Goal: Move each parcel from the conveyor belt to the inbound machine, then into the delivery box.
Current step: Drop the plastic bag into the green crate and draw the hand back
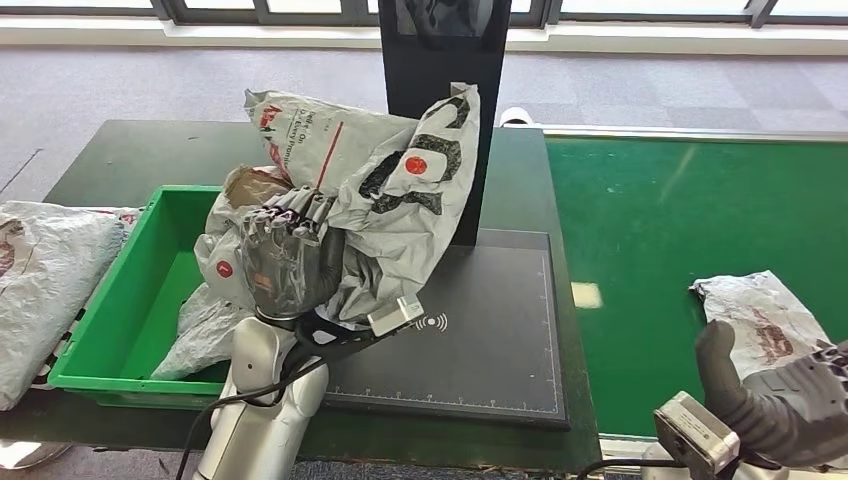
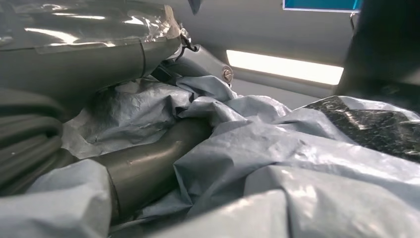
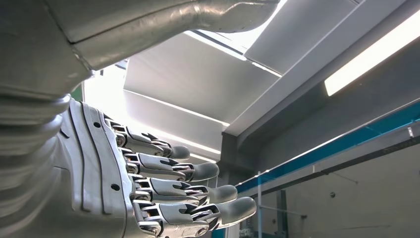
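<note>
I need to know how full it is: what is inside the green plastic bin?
Inside the green plastic bin lies a crumpled white plastic parcel. The grey-white printed parcel gripped by the left hand covers the bin's right side, hiding anything there.

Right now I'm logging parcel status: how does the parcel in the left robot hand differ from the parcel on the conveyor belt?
The held parcel is gripped by the left robot hand, raised over the green delivery box edge and the black scanner pad; the belt parcel lies flat on the conveyor belt, ungripped, near the right robot hand. The held parcel looks larger and more crumpled. Both are grey-white printed poly bags.
</note>
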You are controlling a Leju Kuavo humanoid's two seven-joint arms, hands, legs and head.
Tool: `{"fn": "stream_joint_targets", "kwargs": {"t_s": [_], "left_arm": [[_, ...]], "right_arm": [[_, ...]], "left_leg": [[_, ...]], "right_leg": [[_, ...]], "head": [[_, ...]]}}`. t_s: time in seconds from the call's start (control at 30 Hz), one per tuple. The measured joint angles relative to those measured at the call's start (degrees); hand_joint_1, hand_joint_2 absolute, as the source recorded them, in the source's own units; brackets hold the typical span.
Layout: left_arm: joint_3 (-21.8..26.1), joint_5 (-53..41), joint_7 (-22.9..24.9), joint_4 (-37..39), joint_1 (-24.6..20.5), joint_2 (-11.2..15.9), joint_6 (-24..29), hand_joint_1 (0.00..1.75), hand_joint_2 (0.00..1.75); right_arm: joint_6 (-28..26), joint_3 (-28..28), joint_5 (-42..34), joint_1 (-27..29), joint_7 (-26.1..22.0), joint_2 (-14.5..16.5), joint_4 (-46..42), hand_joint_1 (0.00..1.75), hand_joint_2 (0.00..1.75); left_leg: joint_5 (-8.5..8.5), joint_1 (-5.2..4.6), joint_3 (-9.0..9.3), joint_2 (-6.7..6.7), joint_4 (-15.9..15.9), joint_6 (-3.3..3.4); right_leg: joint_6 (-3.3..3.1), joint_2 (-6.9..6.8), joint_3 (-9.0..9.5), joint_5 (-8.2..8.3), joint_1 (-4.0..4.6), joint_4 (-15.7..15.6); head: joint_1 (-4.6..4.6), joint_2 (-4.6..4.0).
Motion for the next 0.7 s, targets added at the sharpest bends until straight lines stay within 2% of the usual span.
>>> {"fn": "stream_joint_targets", "kwargs": {"t_s": [0.17,0.4,0.6,0.63,0.7], "left_arm": [[7.5,0.7,0.8,0.2,-0.2,0.4,0.0,1.75,1.75],[18.0,2.0,-1.3,2.2,-0.7,0.6,0.0,1.75,1.75],[25.0,-0.7,5.6,10.3,-2.7,0.7,-0.1,1.75,1.75],[25.9,-0.9,6.4,11.5,-2.9,0.8,-0.1,1.49,1.75],[27.2,-1.1,7.5,13.5,-3.2,0.9,-0.1,0.62,1.75]], "right_arm": [[0.0,0.0,-0.1,0.2,0.0,0.0,0.0,0.00,1.75],[0.0,0.1,-0.2,0.7,0.0,0.1,0.0,0.00,1.75],[0.0,0.1,-0.4,1.1,0.0,0.1,0.0,0.00,1.75],[0.0,0.1,-0.4,1.1,0.0,0.1,0.0,0.00,1.75],[0.0,0.1,-0.6,1.3,0.0,0.1,0.0,0.00,1.75]], "left_leg": [[0.00,0.00,0.01,0.02,0.0,0.00],[-0.01,0.00,0.01,0.02,0.0,-0.01],[0.00,0.00,0.01,0.01,0.0,0.00],[0.00,0.00,0.01,0.01,0.0,0.00],[0.00,0.00,0.01,0.01,0.0,0.00]], "right_leg": [[0.00,0.03,-0.01,0.00,-0.01,0.0],[-0.01,0.04,-0.04,0.00,0.00,0.0],[-0.01,0.03,-0.03,0.00,0.00,0.0],[-0.01,0.03,-0.03,0.00,0.00,0.0],[-0.01,0.03,-0.03,0.00,-0.01,0.0]], "head": [[0.00,0.00],[-0.02,0.00],[-0.01,0.00],[-0.01,0.00],[-0.02,0.00]]}}
